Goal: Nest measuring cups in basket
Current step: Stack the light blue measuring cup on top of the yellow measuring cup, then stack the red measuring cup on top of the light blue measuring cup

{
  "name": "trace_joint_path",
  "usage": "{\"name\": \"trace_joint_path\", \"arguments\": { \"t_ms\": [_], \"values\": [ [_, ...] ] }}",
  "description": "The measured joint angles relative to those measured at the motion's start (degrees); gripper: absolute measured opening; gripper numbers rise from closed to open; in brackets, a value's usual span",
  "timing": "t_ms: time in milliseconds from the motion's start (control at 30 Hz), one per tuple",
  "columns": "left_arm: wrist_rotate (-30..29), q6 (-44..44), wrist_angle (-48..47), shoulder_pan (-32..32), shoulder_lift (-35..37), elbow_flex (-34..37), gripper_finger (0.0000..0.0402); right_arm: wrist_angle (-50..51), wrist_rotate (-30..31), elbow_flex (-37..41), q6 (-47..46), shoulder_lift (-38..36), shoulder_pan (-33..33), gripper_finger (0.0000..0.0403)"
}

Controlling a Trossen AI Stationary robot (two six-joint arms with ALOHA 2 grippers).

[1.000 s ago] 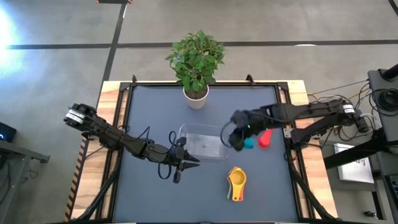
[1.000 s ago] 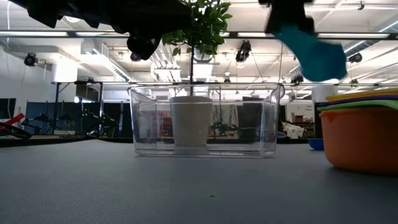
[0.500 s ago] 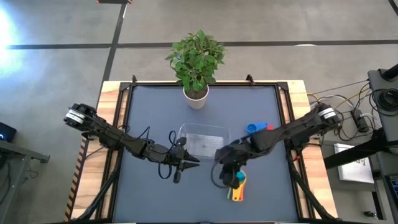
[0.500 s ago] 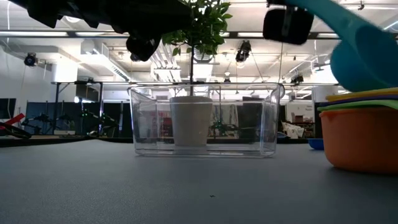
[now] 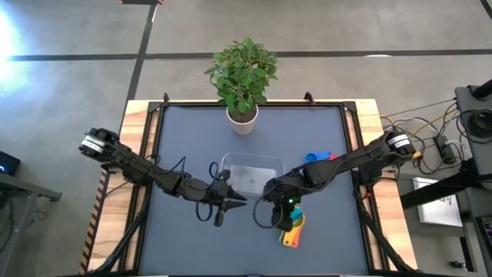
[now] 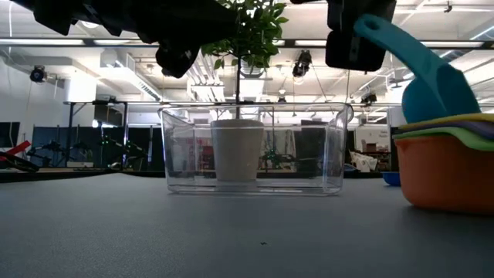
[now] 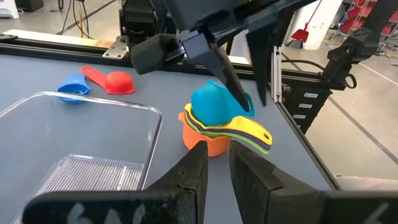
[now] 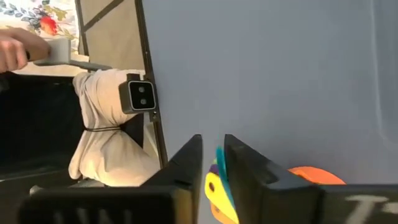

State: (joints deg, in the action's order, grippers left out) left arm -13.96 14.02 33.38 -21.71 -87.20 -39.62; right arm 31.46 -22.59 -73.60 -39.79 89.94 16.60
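Observation:
The teal measuring cup sits tilted in the top of a stack of cups: orange at the bottom, then green, purple and yellow. My right gripper hovers over this stack, just opened around the teal cup's handle. The clear basket stands mid-table on its flat bottom. The blue cup and the red cup lie on the table to the basket's right. My left gripper waits slightly open by the basket's near left corner, touching nothing. My right gripper has the teal cup's handle loose between its two parted fingers, which come from above and slant down. The handle rises from the bowl up to the fingers. The bowl rests tilted in the top of the stack.
A white pot with a green plant stands at the table's far edge behind the basket. Black rails frame the mat. Bare mat lies to the near left. A person's hand shows beyond the table in the right wrist view.
My right gripper has carried the teal cup from beside the red cup on the right, toward the near edge and leftward, to above the stack. It then came down, and the cup's bowl has settled into the stack's top. The left arm kept still.

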Motion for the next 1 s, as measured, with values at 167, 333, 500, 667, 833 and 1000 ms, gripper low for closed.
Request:
{"name": "trace_joint_path", "arguments": {
  "t_ms": [167, 333, 500, 667, 833, 1000],
  "values": [
    [0.0, 0.0, -0.1, 0.0, 0.0, 0.0, 0.0048, 1.8, 0.1, 0.0, 0.3, -0.5, -0.1, 0.0128],
    [0.0, 0.0, -0.1, 0.0, 0.0, 0.0, 0.0048, 4.7, 1.7, 0.0, 0.4, -0.6, -0.7, 0.0182],
    [0.0, 0.0, -0.1, 0.0, 0.0, 0.0, 0.0048, 9.6, 5.7, 0.0, 2.2, -2.0, -0.7, 0.0200],
    [0.0, 0.0, -0.3, 0.0, 0.0, 0.0, 0.0048, 17.8, 21.6, 0.1, 4.9, -6.5, 2.1, 0.0191],
    [0.0, 0.0, -0.5, 0.0, 0.0, 0.0, 0.0048, 28.0, 36.7, 3.0, 2.5, -12.8, 2.3, 0.0177],
    [0.0, -0.2, -0.5, 0.0, 0.0, 0.0, 0.0048, 35.6, 36.9, 8.6, 6.0, -17.6, -4.1, 0.0168]
  ]
}}
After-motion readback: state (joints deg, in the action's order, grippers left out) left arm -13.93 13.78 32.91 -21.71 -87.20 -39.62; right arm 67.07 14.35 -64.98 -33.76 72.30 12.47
